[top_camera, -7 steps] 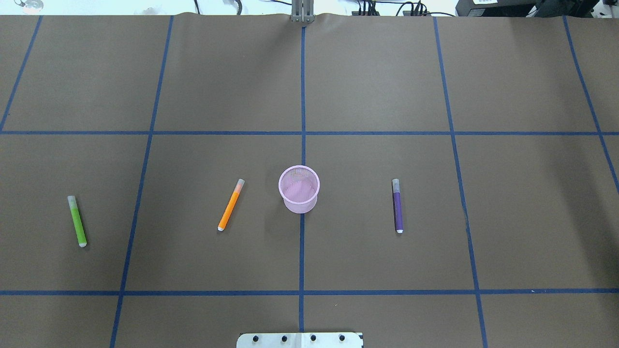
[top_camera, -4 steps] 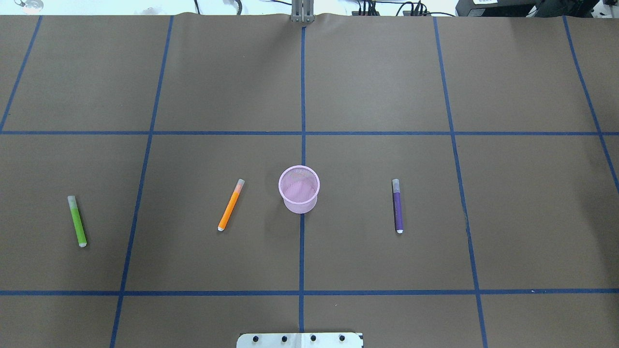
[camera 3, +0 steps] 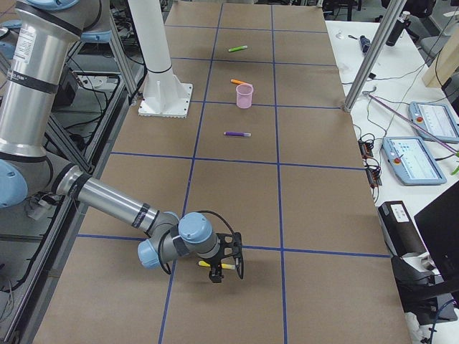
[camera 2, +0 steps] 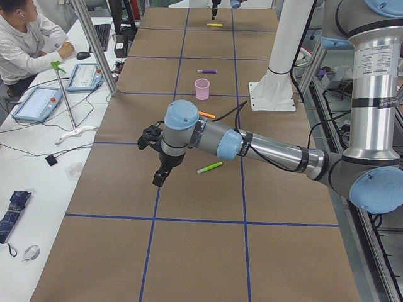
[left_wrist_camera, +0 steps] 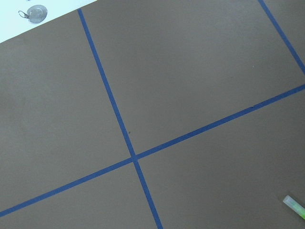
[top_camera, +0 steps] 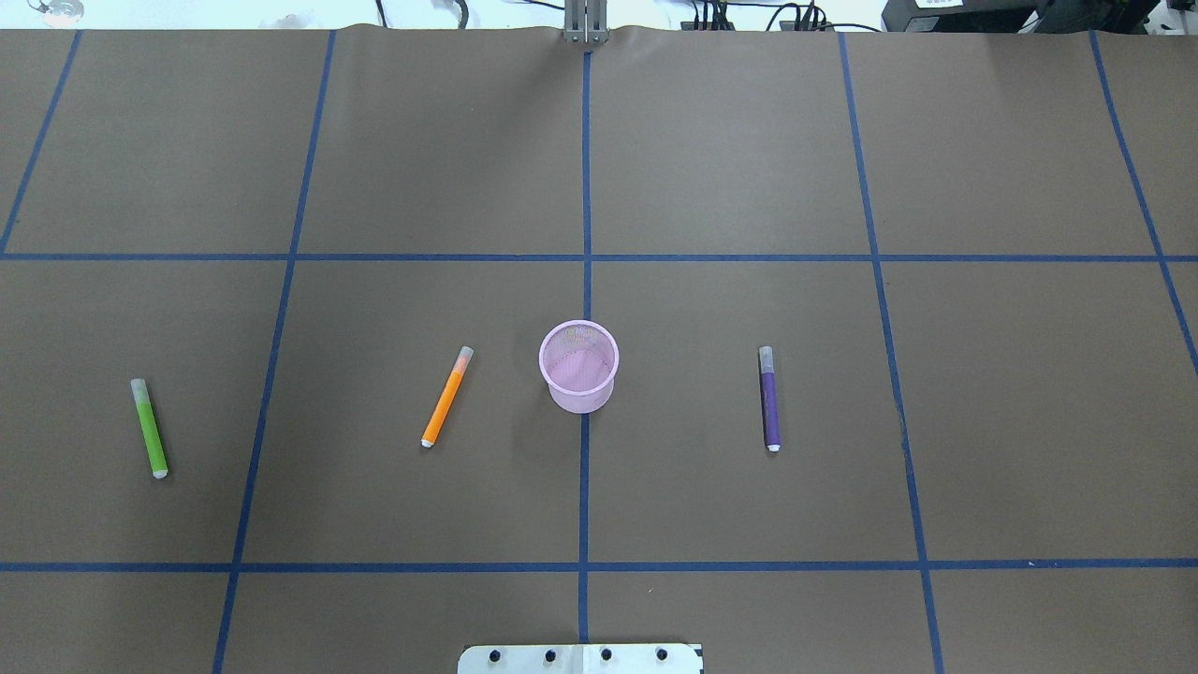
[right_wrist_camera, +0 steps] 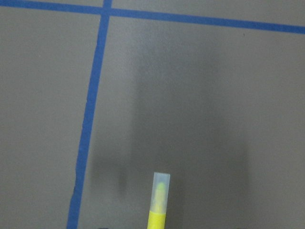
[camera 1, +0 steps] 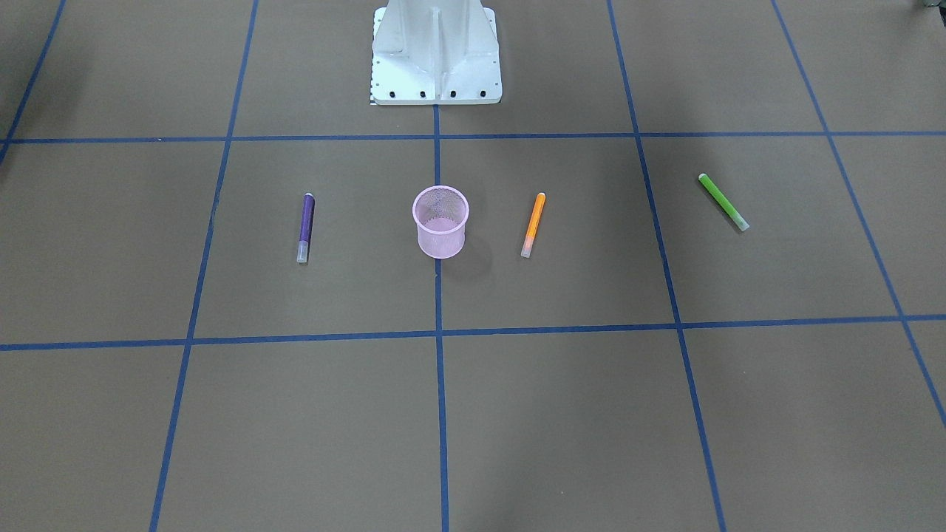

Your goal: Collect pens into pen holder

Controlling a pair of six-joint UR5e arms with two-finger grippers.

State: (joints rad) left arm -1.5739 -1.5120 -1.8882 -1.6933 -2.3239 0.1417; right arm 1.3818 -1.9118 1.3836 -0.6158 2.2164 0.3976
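Note:
The pink mesh pen holder (top_camera: 578, 367) (camera 1: 440, 222) stands upright at the table's middle. An orange pen (top_camera: 446, 397) lies to its left, a purple pen (top_camera: 769, 398) to its right and a green pen (top_camera: 149, 429) far left. In the right wrist view a yellow pen (right_wrist_camera: 158, 202) lies just below the camera, cap forward. My right gripper (camera 3: 226, 269) is low over that yellow pen at the table's right end. My left gripper (camera 2: 160, 176) hangs above the table beside the green pen (camera 2: 210, 167). My left gripper is open, and my right gripper is still mostly open but closing.
The robot's white base plate (top_camera: 580, 658) sits at the near edge. Metal posts (camera 2: 94, 44) (camera 3: 373, 54) stand along the far edge. A seated person (camera 2: 25, 38) and control tablets (camera 2: 38, 104) are at the side desk.
The pens and the holder lie where they were. A faint shadow at the overhead view's right edge has faded.

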